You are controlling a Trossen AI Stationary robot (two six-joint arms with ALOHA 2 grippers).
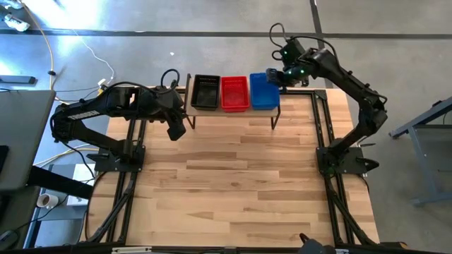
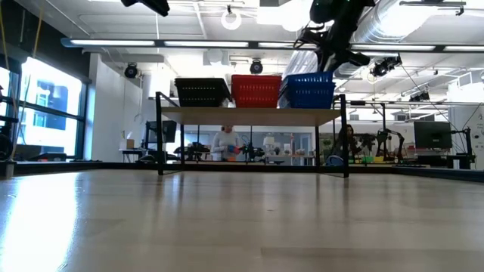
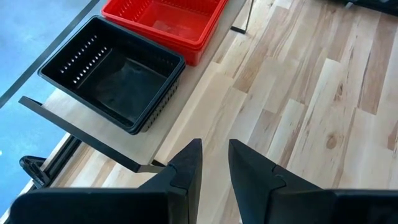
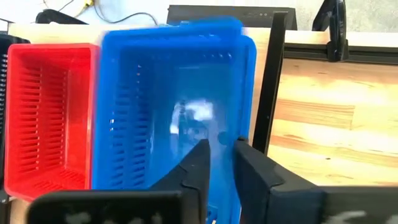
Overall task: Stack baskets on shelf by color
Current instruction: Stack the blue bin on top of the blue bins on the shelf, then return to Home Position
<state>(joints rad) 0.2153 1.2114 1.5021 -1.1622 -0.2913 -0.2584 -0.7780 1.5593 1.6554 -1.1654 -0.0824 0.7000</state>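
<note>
I see three perforated stacks lined up on the shelf (image 1: 233,111): black baskets (image 1: 205,92), red baskets (image 1: 234,93), blue baskets (image 1: 264,92). My right gripper (image 4: 217,163) straddles the blue rim, fingers barely parted. My left gripper (image 3: 214,163), narrowly parted, empty, hangs beside the shelf's black end.

A low light wooden plank shelf on thin black metal legs (image 1: 233,113) stands at the far edge of the large wooden tabletop (image 1: 233,183). On it sit three stacks of small perforated plastic baskets in a row, touching: black baskets (image 1: 205,92) at the left end, red baskets (image 1: 234,93) in the middle, blue baskets (image 1: 263,92) at the right end.
</note>
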